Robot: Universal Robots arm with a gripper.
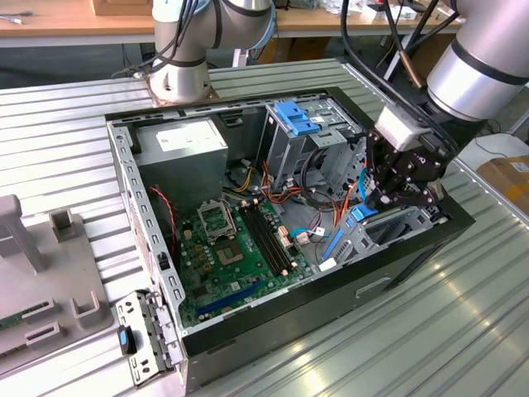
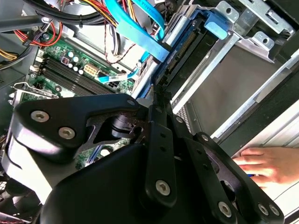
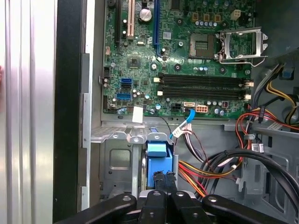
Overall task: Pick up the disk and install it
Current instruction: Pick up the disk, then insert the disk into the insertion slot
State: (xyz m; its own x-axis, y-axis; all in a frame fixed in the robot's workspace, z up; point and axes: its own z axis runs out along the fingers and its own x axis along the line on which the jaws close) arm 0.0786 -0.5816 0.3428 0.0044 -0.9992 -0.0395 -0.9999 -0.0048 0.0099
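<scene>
text: none legible | white label (image 1: 183, 139) on grey box (image 1: 207, 159): print too small to tell; white sticker (image 3: 138, 114) on board (image 3: 140, 60): nothing readable; cable tags (image 3: 255, 147): unreadable

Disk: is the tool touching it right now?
Touching. The first wrist view shows the tool shut and resting against the blue end of the disk with no gap between them. The disk stands in the grey drive bay.

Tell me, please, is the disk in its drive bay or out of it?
In: the disk stands on edge between the drive bay walls, directly under the claw. Whether it is fully seated, cannot tell.
</scene>
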